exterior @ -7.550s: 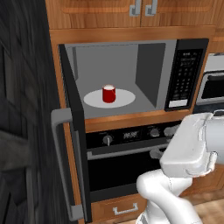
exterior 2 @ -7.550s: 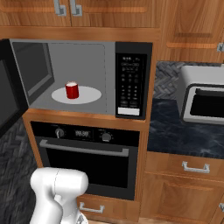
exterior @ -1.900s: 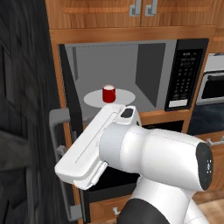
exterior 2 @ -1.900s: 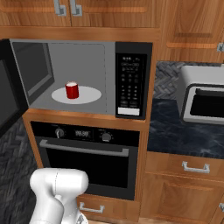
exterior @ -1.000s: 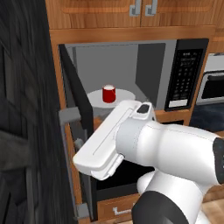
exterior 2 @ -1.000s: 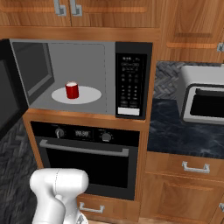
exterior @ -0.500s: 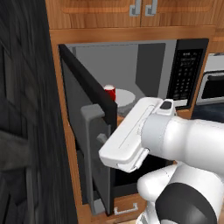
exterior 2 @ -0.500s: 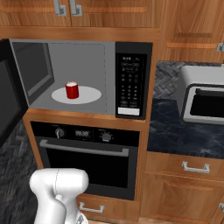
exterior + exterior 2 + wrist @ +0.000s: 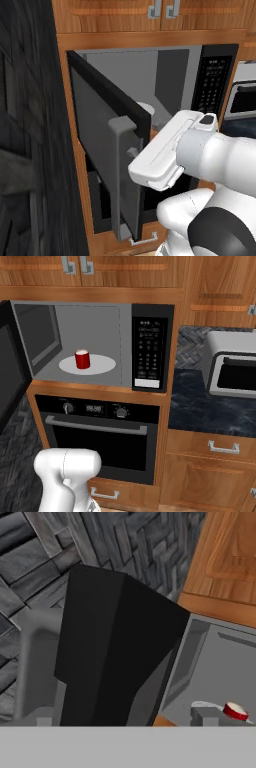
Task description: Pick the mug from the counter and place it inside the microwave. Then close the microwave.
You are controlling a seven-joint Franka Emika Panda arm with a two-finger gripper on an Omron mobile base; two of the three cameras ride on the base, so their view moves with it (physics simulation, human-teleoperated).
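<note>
The red mug (image 9: 82, 359) stands upright on the white turntable inside the microwave (image 9: 150, 348). The hand view catches its rim (image 9: 235, 711) low at the right. In the left base view the microwave's dark door (image 9: 107, 145), with its grey bar handle (image 9: 120, 175), stands about half shut and hides the mug. The white back of my gripper (image 9: 165, 152) sits at the door's free edge, right of the handle. Its fingers are on either side of that edge, and nothing is held.
A black oven (image 9: 95, 436) with knobs sits under the microwave. To the right, a silver toaster oven (image 9: 232, 371) stands on the dark speckled counter (image 9: 210, 406). Wooden cabinets run above and below. A dark wall (image 9: 25, 125) stands left of the door.
The microwave door has swung from wide open to about half shut. My arm has swept right with it. The mug has stayed on the turntable.
</note>
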